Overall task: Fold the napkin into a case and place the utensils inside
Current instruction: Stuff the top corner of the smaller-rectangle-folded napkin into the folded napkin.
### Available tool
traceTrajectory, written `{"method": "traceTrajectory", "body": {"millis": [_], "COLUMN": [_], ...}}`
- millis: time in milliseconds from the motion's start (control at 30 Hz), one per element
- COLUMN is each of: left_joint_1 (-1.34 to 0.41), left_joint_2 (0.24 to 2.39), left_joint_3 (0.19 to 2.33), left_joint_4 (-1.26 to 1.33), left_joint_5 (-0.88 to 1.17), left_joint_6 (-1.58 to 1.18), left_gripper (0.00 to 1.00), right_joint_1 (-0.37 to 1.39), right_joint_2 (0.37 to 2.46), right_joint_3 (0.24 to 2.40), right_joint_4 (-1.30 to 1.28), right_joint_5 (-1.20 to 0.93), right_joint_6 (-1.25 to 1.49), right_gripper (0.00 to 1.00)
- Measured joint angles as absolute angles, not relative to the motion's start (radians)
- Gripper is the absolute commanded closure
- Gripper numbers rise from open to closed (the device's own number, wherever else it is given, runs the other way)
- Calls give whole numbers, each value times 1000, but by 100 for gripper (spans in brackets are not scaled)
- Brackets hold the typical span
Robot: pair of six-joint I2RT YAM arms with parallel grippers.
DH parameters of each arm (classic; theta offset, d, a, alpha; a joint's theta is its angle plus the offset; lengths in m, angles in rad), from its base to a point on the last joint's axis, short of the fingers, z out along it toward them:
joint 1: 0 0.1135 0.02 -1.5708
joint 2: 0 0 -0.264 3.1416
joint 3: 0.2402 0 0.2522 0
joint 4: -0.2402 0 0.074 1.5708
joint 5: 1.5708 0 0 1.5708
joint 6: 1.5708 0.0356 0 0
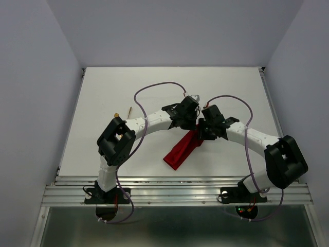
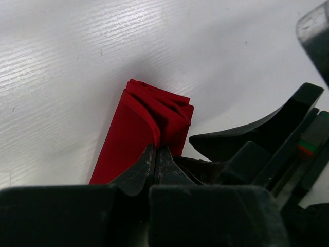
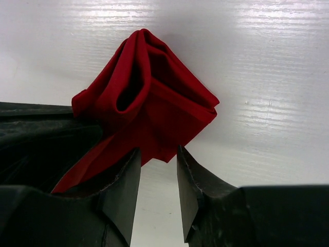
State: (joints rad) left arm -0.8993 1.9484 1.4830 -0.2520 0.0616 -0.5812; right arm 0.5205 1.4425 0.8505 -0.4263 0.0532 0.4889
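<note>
The red napkin (image 1: 181,151) lies folded into a narrow strip on the table, its far end lifted and bunched between the two arms. In the left wrist view my left gripper (image 2: 156,149) is shut on a pinched ridge of the napkin (image 2: 128,134). In the right wrist view my right gripper (image 3: 158,152) is open, and a corner of the napkin's bunched end (image 3: 154,98) hangs just at the gap between its fingertips. That bunched end shows an open loop of folds. Two thin gold utensil ends (image 1: 129,110) peek out beside the left arm; the rest is hidden.
The white table (image 1: 231,92) has low rails at its left and right edges and a metal frame (image 1: 175,188) along the near edge. Both arms' purple cables (image 1: 154,90) arc over the middle of the table. Grey walls close in the sides.
</note>
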Motion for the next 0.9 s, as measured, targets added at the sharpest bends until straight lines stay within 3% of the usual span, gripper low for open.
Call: {"method": "traceTrajectory", "body": {"millis": [467, 767, 900], "left_joint_1": [-899, -896, -896], "left_joint_2": [1948, 1948, 1948], "left_joint_3": [1483, 1483, 1481], "left_joint_4": [-250, -249, -245], "left_joint_5": [79, 83, 84], "left_joint_6": [-589, -595, -596], "left_gripper": [100, 100, 100], "right_joint_1": [569, 577, 577], "right_joint_2": [1520, 1559, 1559], "right_joint_3": [871, 871, 871], "right_joint_4": [-414, -407, -405], "right_joint_5": [124, 187, 207], "right_joint_6": [482, 499, 518], "right_gripper": [66, 80, 93]}}
